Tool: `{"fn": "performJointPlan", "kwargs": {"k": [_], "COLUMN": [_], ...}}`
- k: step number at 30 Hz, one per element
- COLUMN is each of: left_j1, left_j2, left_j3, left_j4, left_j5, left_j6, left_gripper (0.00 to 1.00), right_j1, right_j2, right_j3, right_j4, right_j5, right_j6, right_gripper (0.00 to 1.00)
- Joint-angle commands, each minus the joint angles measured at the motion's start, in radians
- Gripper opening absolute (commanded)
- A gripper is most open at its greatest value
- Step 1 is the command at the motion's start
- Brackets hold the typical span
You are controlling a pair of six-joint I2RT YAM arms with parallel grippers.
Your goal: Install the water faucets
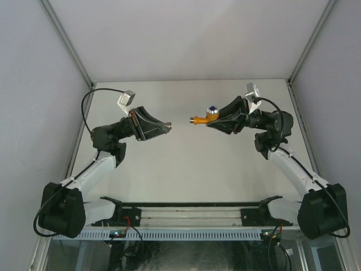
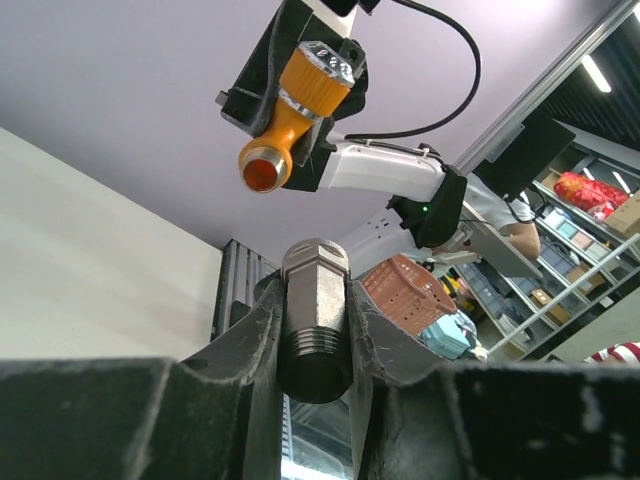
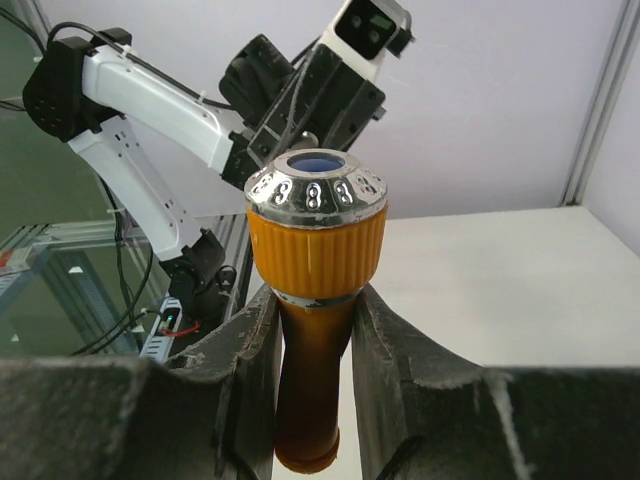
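The tap (image 1: 204, 117) hangs in the air above the table (image 1: 186, 175), a bit right of the middle. The right gripper (image 1: 213, 119) holds it. The two jaws squeeze the orange body from both sides, just below the knob (image 3: 316, 190). The knob is round, with a silver rim and a blue spot in the middle.

From above, the tap lies long-ways from left to right. Its open end points left, at the other arm. The knob end is on the right, by the jaws, and the blue spot looks up. In the left wrist view the tap is high up and tilted. The knob is up and to the right, and the round open end is down and to the left, facing the camera. In the right wrist view the tap stands tall between the dark fingers (image 3: 250, 370), knob on top.

The left gripper (image 1: 168, 127) is also up in the air, left of the middle, and points right at the tap. Its jaws are pressed tight on a grey metal fitting (image 2: 316, 310). The fitting has flat sides and a screw thread on the end near the camera. It stands straight up in the left wrist view.

The tap and the fitting face each other. They do not touch. From above, there is a gap between them with bare table under it.
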Motion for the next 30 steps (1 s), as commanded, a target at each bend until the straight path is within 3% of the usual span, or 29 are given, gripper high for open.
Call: {"fn": "performJointPlan", "kwargs": {"k": [1, 8, 30], "left_j1": [-0.006, -0.046, -0.101], "left_j2": [-0.051, -0.096, -0.085], "left_j3": [0.012, -0.005, -0.002], "left_j4": [0.063, 0.064, 0.066], "left_j5": [-0.01, -0.068, -0.126], "left_j6": [-0.041, -0.093, -0.111], "left_gripper": [0.0, 0.0, 0.0], "right_j1": [0.065, 0.167, 0.262], "right_j2": [-0.045, -0.104, -0.106], "right_j3": [0.05, 0.05, 0.104], "right_j4": [0.013, -0.087, -0.174], "right_j5": [0.016, 0.098, 0.107], "right_j6": [-0.111, -0.323, -0.411], "right_gripper": [0.0, 0.0, 0.0]}}
